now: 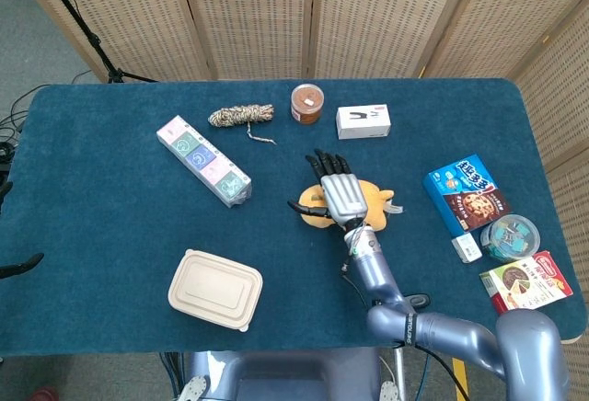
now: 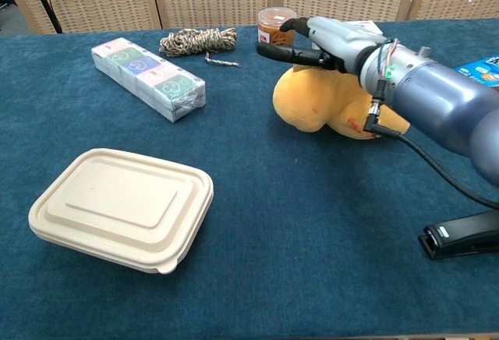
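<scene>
A yellow plush toy (image 1: 375,200) (image 2: 312,102) lies on the blue table, right of centre. My right hand (image 1: 339,189) (image 2: 335,40) is spread flat over its top, fingers straight and the thumb stuck out to the left, clear of the toy. Whether the palm touches the plush cannot be told; nothing is gripped. The hand hides the toy's middle in the head view. My left hand's fingertips show at the left edge of the head view.
A beige lidded container (image 1: 214,289) (image 2: 123,207) sits front left. A pack of small boxes (image 1: 203,161), twine (image 1: 241,115), a jar (image 1: 307,104) and a white box (image 1: 363,121) line the back. Snack boxes (image 1: 466,192) stand right; a black stapler (image 2: 464,235) lies front right.
</scene>
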